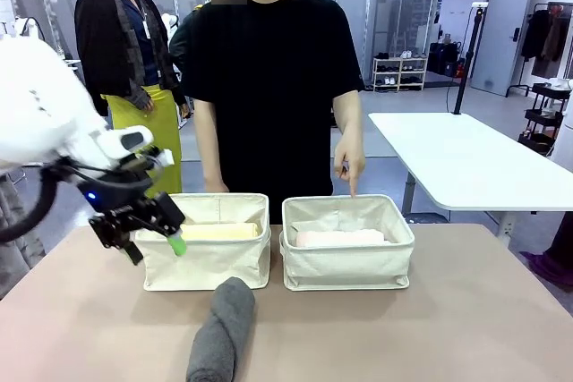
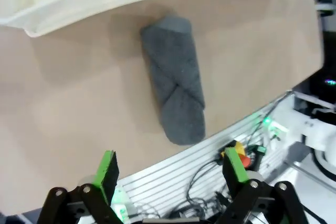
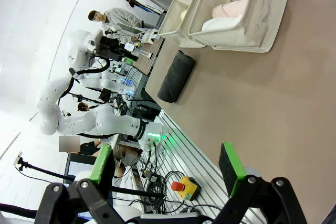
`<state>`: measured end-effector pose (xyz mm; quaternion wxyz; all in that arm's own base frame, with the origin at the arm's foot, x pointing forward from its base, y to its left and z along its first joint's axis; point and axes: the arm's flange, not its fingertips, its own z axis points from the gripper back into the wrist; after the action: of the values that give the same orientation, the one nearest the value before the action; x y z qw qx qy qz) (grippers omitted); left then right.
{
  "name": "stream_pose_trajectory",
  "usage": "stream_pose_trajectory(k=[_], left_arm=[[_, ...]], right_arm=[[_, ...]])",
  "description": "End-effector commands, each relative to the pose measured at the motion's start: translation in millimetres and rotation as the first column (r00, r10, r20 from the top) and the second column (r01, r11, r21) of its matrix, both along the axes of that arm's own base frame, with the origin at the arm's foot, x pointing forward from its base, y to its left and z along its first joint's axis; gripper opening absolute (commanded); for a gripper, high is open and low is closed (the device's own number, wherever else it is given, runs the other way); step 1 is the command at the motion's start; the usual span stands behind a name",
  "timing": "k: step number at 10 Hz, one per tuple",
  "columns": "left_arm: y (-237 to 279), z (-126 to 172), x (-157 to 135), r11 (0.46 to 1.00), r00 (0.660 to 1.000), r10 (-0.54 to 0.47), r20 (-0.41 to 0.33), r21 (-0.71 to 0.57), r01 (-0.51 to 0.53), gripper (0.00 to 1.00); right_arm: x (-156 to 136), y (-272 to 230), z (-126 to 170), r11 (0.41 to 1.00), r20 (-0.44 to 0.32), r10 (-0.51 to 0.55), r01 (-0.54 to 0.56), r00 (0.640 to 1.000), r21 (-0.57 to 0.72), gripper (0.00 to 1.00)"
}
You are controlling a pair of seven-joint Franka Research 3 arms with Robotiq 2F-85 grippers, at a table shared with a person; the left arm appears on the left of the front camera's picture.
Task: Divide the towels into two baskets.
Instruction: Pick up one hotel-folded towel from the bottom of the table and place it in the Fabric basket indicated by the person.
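Left pincer [image 1: 152, 237] spread, empty, beside the left basket [image 1: 208, 261]; a careless descent could flatten or unroll the grey towel [image 1: 223, 329].

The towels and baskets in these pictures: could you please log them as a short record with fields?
left basket: holds pale yellow towel
right basket: holds pale pink towel, white cloth beside it
dark grey towel: on table, in front of the baskets
left gripper: open, empty, beside left basket
right gripper: open, empty, above table edge
person's hand: pointing down at right basket
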<state>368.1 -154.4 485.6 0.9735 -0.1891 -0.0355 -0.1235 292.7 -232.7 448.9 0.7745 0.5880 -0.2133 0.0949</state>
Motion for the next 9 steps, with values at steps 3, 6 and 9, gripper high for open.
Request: stream_pose_trajectory(k=[3, 6, 9], left_arm=[[-48, -58, 6, 0.985, 0.998, 0.027, -0.058, 0.169, -0.017, 1.00], [-55, -57, 0, 0.998, 0.999, 0.020, -0.046, 0.060, -0.017, 1.00], [-56, -66, 4, 0.991, 0.997, 0.012, -0.079, 0.137, -0.001, 1.00]], right_arm=[[-2, 1, 4, 1.000, 0.007, 0.000, 0.000, 1.000, 0.008, 1.00], [-2, 1, 4, 1.000, 0.007, 0.000, 0.000, 1.000, 0.008, 1.00], [-2, 1, 4, 1.000, 0.007, 0.000, 0.000, 1.000, 0.008, 1.00]])
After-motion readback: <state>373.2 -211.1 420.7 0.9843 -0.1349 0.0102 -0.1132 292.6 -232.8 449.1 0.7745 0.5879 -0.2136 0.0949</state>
